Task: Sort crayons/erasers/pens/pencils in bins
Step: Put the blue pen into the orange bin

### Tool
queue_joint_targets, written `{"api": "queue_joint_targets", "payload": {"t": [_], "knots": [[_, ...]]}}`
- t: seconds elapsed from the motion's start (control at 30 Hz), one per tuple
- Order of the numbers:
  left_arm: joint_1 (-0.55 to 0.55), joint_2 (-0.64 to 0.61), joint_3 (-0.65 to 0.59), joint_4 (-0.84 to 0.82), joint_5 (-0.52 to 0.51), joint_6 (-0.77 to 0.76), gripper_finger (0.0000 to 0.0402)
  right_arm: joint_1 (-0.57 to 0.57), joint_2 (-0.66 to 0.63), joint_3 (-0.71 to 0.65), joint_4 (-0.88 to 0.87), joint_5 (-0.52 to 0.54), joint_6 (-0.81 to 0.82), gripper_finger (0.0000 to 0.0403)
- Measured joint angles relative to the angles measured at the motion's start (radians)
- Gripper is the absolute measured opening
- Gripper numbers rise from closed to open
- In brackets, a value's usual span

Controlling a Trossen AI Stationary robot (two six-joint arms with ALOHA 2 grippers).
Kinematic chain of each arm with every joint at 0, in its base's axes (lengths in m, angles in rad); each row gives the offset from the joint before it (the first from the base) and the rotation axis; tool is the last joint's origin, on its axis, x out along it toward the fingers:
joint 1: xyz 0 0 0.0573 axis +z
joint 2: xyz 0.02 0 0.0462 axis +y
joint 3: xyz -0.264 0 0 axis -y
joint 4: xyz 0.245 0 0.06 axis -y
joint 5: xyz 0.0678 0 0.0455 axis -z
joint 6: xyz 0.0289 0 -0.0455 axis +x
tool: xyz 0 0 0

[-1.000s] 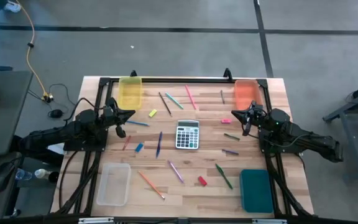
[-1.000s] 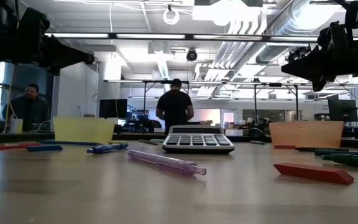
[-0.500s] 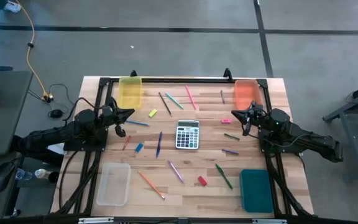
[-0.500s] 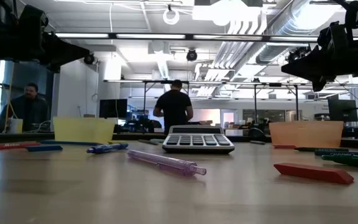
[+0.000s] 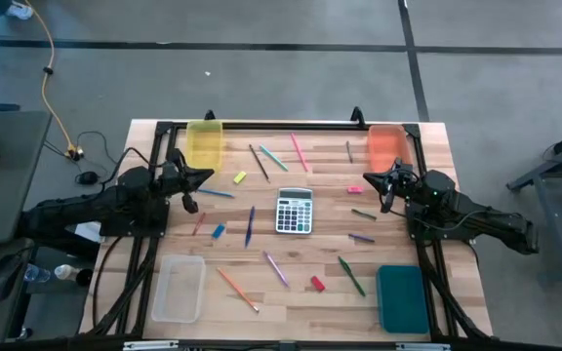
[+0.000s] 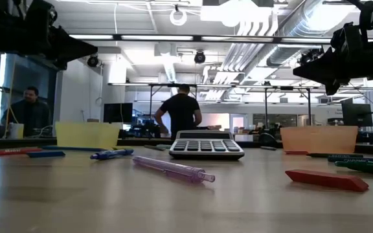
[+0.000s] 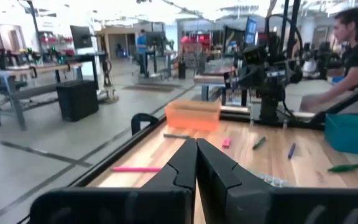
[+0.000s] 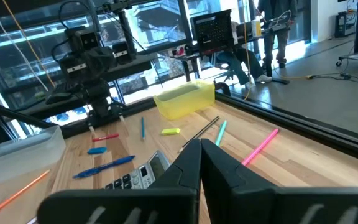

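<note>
Both grippers hang shut above the table and touch nothing: my left gripper (image 5: pixel 206 175) near the yellow bin (image 5: pixel 204 146), my right gripper (image 5: pixel 366 178) near the orange bin (image 5: pixel 388 146). The clear bin (image 5: pixel 179 288) and the teal bin (image 5: pixel 402 297) stand at the near corners. Loose on the wood lie pencils (pink (image 5: pixel 299 153), orange (image 5: pixel 236 290)), pens (dark blue (image 5: pixel 250 225), green (image 5: pixel 351 276)), erasers (yellow (image 5: pixel 240 176), pink (image 5: pixel 354 190), red (image 5: pixel 317 284)) and crayons (blue (image 5: pixel 219 232), red (image 5: pixel 199 223)). Each wrist view shows shut fingertips: left (image 7: pixel 196 143), right (image 8: pixel 201 144).
A grey calculator (image 5: pixel 295 211) lies at the table's middle among the sticks. A black frame rail (image 5: pixel 281 125) runs along the far edge. In the low view a person (image 6: pixel 181 110) stands in the room behind the table, and another sits at the left.
My left gripper has risen a little above the table, staying shut and level. Nothing on the table has moved.
</note>
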Motion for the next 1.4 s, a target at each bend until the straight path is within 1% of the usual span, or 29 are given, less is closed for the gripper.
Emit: {"api": "queue_joint_targets", "payload": {"t": [0.23,0.4,0.77,0.9,0.97,1.07,1.23,1.3,1.4], "knots": [[0.0,0.164,0.111,-0.064,-0.024,0.017,0.0,0.0,0.0,0.0,0.0,0.0,0.0,0.0],[0.0,0.274,0.21,-0.205,-0.036,0.011,0.0,0.0,0.0,0.0,0.0,0.0,0.0,0.0],[-0.016,0.527,0.416,-0.471,-0.051,-0.13,0.0,0.0,0.0,0.0,0.0,0.0,0.0,0.0],[-0.053,0.637,0.474,-0.52,-0.053,-0.187,0.0,0.0,0.0,0.0,0.0,0.0,0.0,0.0],[-0.079,0.689,0.488,-0.525,-0.071,-0.219,0.0,0.0,0.0,0.0,0.0,0.0,0.0,0.0],[-0.113,0.752,0.501,-0.526,-0.104,-0.264,0.0,0.0,0.0,0.0,0.0,0.0,0.0,0.0],[-0.159,0.836,0.532,-0.543,-0.127,-0.357,0.0,0.0,0.0,0.0,0.0,0.0,0.0,0.0],[-0.177,0.866,0.556,-0.582,-0.141,-0.409,0.0,0.0,0.0,0.0,0.0,0.0,0.0,0.0],[-0.221,0.922,0.611,-0.691,-0.171,-0.505,0.0,0.0,0.0,0.0,0.0,0.0,0.0,0.0]]}}
